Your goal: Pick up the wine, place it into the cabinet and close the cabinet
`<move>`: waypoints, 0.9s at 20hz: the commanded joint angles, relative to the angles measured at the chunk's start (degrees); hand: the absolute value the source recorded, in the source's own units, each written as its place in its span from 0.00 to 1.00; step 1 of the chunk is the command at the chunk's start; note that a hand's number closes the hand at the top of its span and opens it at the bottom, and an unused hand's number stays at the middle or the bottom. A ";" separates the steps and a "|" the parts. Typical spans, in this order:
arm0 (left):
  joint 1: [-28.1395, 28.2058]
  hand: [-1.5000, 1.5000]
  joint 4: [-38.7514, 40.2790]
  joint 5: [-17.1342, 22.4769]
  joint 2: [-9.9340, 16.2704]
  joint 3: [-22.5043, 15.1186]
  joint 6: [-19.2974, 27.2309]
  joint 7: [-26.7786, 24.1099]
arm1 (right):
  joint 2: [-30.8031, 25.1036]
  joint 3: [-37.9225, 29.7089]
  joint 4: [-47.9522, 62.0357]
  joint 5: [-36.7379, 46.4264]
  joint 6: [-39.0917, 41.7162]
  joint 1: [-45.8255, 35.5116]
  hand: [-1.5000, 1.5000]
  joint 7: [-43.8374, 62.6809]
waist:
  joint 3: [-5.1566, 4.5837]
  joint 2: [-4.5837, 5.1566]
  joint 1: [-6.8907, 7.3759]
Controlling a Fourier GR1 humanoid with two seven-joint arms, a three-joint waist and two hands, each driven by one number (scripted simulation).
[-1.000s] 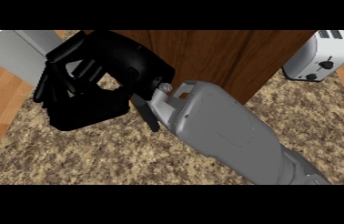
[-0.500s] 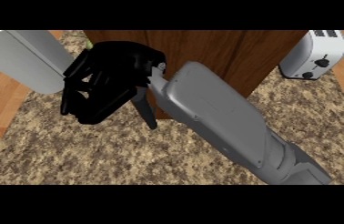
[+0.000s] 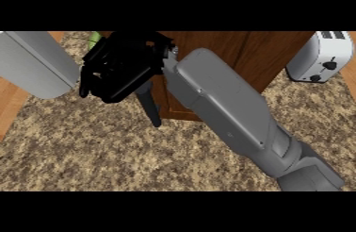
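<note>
Wine (image 3: 95, 39) peeks green behind the right hand (image 3: 122, 68); fingers' state unclear.

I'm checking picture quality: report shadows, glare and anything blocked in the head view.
Head view: flat, even light with no glare; the right hand and forearm block most of the wooden cabinet; only a green sliver shows above the hand; the toaster is cropped at the right edge.
</note>
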 commanded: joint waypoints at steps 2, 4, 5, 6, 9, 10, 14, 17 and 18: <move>-1.12 0.00 2.34 -1.05 -1.78 1.36 -4.15 0.03 | -0.03 -3.85 7.36 -0.85 1.02 -1.34 1.00 -3.39 | 0.28 0.62 -0.66; 1.86 0.00 -0.59 -1.07 -1.84 2.69 -4.92 -0.68 | -3.26 -5.52 9.62 -1.16 3.79 -0.31 1.00 -4.99 | 0.35 0.65 0.53; -1.37 0.00 0.37 0.71 -1.48 3.41 -2.14 1.18 | -2.61 -5.26 10.52 -0.23 3.40 -1.26 1.00 -5.44 | 0.32 0.87 -0.43; 0.31 0.00 0.19 -0.80 -1.74 2.61 -4.25 1.30 | -3.14 -6.13 10.75 -0.36 2.16 -2.02 1.00 -6.07 | 0.31 0.78 -0.04; -0.38 0.00 -0.25 0.20 -2.19 3.34 -2.83 2.39 | -4.96 -5.02 10.75 3.25 -0.46 0.05 1.00 -9.67 | 0.32 0.80 -0.73; -1.01 0.00 1.73 -1.40 -2.98 3.70 -3.61 1.16 | -6.82 -6.31 11.45 2.92 0.03 -1.08 1.00 -10.11 | 0.21 1.07 -0.57; -2.19 0.00 -0.79 -1.24 -2.46 3.21 -1.45 3.42 | -8.70 -7.19 10.76 5.59 -4.04 -1.37 1.00 -13.36 | 0.28 1.30 -1.79; -0.97 0.00 -1.04 -2.67 -2.58 3.83 -1.30 3.18 | -9.40 -7.46 10.32 6.57 -5.12 0.23 1.00 -15.36 | 0.33 0.99 -1.14; -1.06 0.00 -1.93 -2.10 -1.75 3.92 -2.54 4.04 | -9.50 -7.69 10.96 6.51 -4.96 -1.20 1.00 -14.64 | 0.32 1.16 -0.45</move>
